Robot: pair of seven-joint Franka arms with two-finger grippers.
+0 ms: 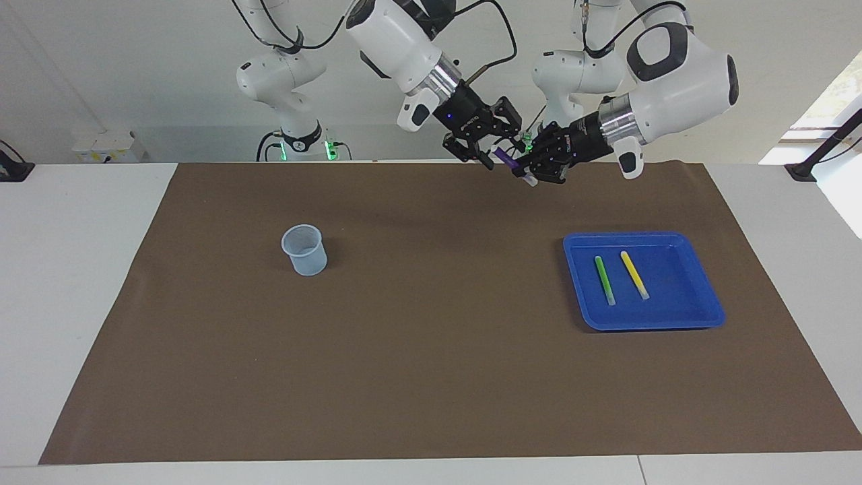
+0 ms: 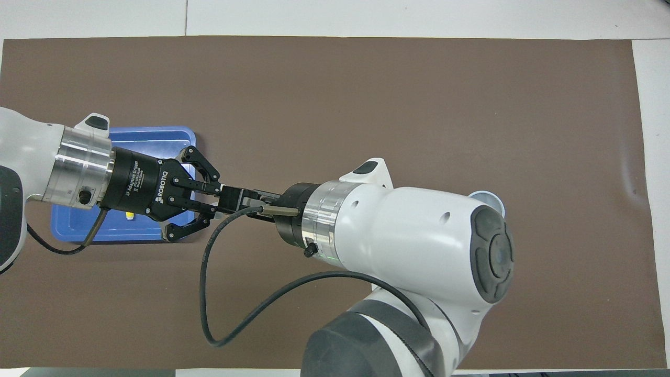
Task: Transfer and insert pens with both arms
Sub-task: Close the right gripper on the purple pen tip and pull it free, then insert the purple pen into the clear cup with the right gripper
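The purple pen [image 1: 506,159] is up in the air, tilted, its pale cap end [image 1: 530,180] pointing down. My left gripper [image 1: 539,162] is shut on it near the cap end, high over the mat. My right gripper [image 1: 502,145] faces it, jaws open around the pen's purple end. In the overhead view the two grippers meet tip to tip, the left gripper [image 2: 220,197] in front of the right arm's wrist, and the pen is hidden. The green pen [image 1: 605,279] and yellow pen [image 1: 634,275] lie side by side in the blue tray [image 1: 680,296].
A clear plastic cup [image 1: 304,250] stands upright on the brown mat [image 1: 431,377] toward the right arm's end; in the overhead view only its rim [image 2: 494,200] shows past the right arm. The blue tray [image 2: 152,139] lies toward the left arm's end. The bases of my two white arms [image 1: 296,101] stand by the table's edge.
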